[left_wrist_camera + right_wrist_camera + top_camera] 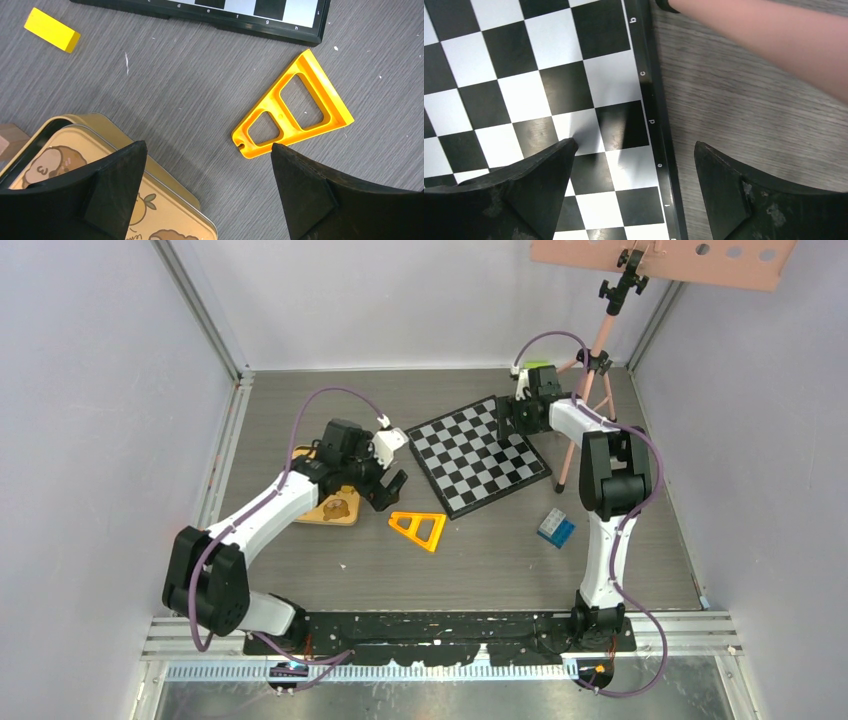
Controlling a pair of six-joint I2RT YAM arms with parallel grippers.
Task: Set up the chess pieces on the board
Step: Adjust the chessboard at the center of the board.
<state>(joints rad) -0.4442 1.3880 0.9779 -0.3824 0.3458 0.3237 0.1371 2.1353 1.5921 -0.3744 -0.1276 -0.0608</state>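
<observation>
Grey wood-grain desk [500,560] inside a pale-walled booth, and the board [478,454] lay flat on it, every visible square bare. Couldn't spot any chessmen. Left tool [208,144] gaped wide, holding nothing, over bare desk between the gold tin [165,205] and the board. Right tool [634,142], equally wide and unladen, hung above the board's right edge. I'd guess the chessmen would be light, hard and tippy, so pinch them round the waist.

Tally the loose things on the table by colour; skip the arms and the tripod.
Black and white: 1, board
Orange: 1, triangular frame
Gold: 1, tin
Yellow: 1, block
Blue: 1, small box
Pale wood: 1, cube, cut off at the view's edge
Green: 1, thing, half hidden
Total: 7
</observation>
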